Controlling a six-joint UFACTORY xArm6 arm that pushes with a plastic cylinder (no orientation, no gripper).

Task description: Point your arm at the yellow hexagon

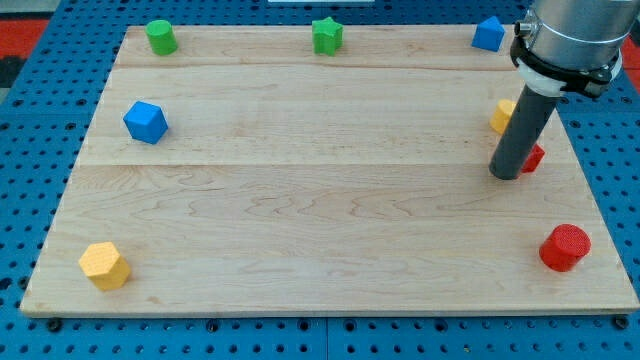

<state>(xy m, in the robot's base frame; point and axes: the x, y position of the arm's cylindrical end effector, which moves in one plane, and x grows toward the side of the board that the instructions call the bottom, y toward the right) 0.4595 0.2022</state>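
The yellow hexagon point(104, 265) lies near the board's bottom left corner. My tip point(506, 175) is at the view's right side, far from it across the board. The rod stands in front of a second yellow block point(502, 115) and a small red block point(534, 158), hiding part of each; the tip looks to touch the red one, though I cannot tell for sure.
A wooden board point(320, 200) lies on a blue pegboard. A green cylinder point(160, 37), a green star point(327, 36) and a blue block point(488, 33) sit along the top edge. A blue cube point(146, 122) is at left. A red cylinder point(565, 247) is at bottom right.
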